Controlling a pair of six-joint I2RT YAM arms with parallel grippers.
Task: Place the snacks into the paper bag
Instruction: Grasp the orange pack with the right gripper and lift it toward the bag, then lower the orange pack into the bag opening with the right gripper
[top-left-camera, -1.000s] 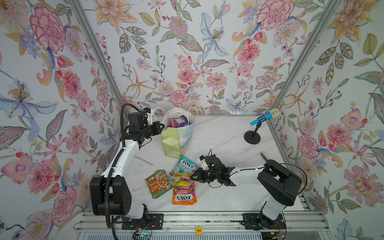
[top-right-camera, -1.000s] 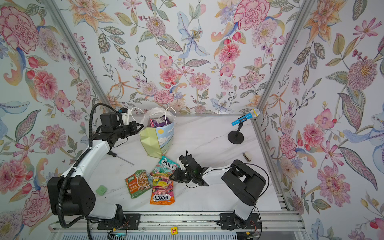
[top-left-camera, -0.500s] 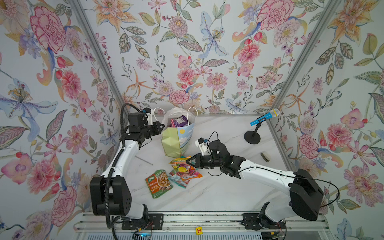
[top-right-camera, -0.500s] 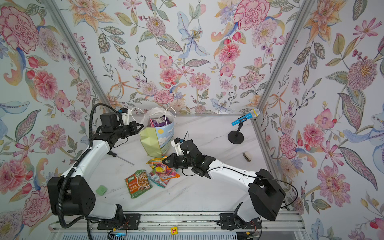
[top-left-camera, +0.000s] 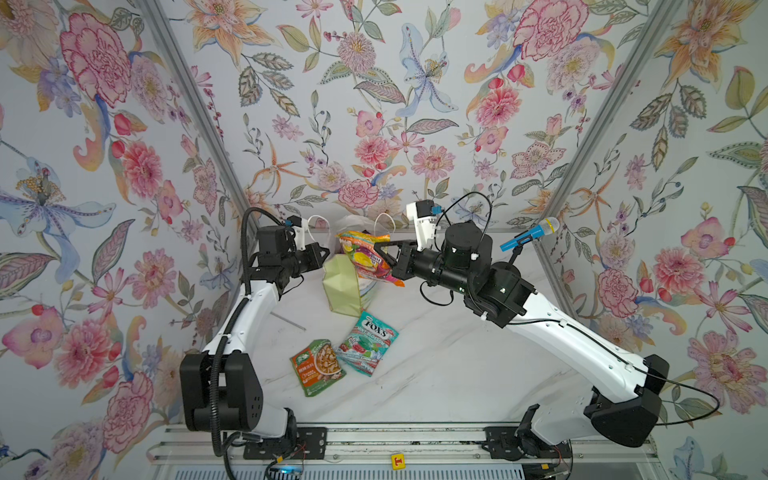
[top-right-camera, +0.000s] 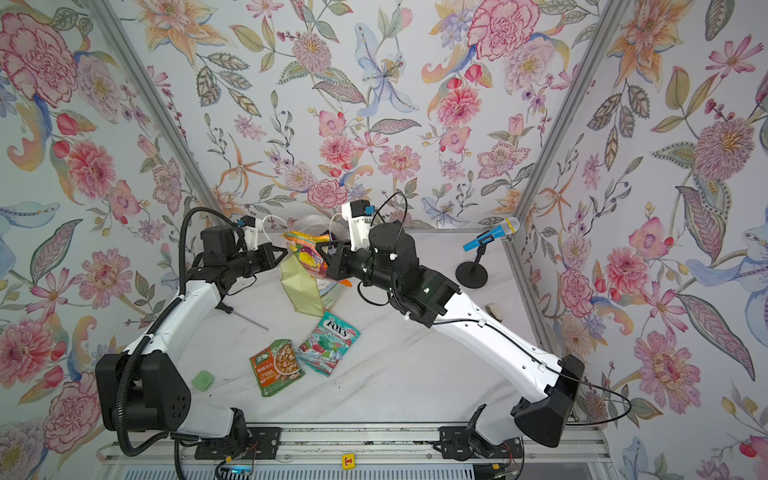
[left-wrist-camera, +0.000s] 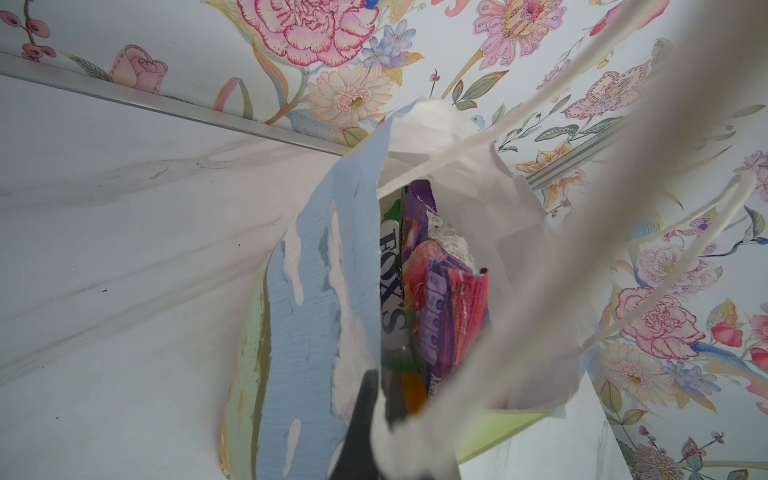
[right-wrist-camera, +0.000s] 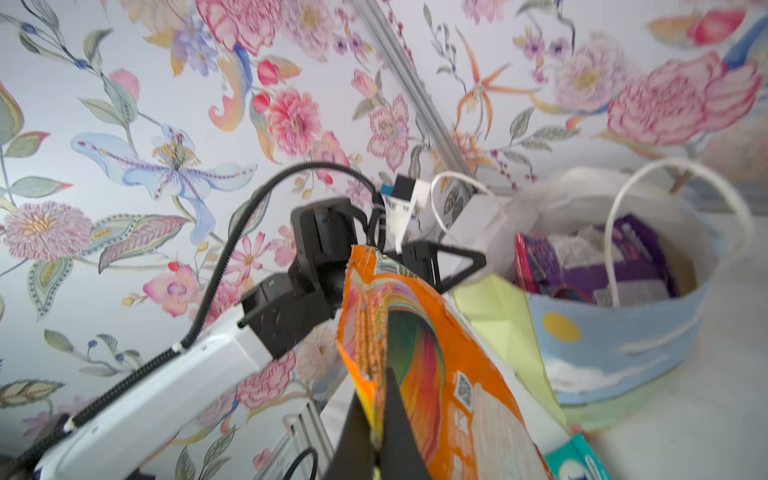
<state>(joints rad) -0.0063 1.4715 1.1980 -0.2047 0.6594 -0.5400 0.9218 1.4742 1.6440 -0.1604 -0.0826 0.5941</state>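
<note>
Just hoisted orange packet from lower centre to bag mouth in right gripper pinch, left gripper pinch on rim; drop next.

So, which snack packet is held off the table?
The orange packet, pinched by the right gripper near the paper bag; the teal packet and nut pouch lie on the table.

"FOX'S" — on the teal packet — on the green packet

Glossy plastic teal packet, matt paper bag (rope handles), smooth marbled tabletop.
</note>
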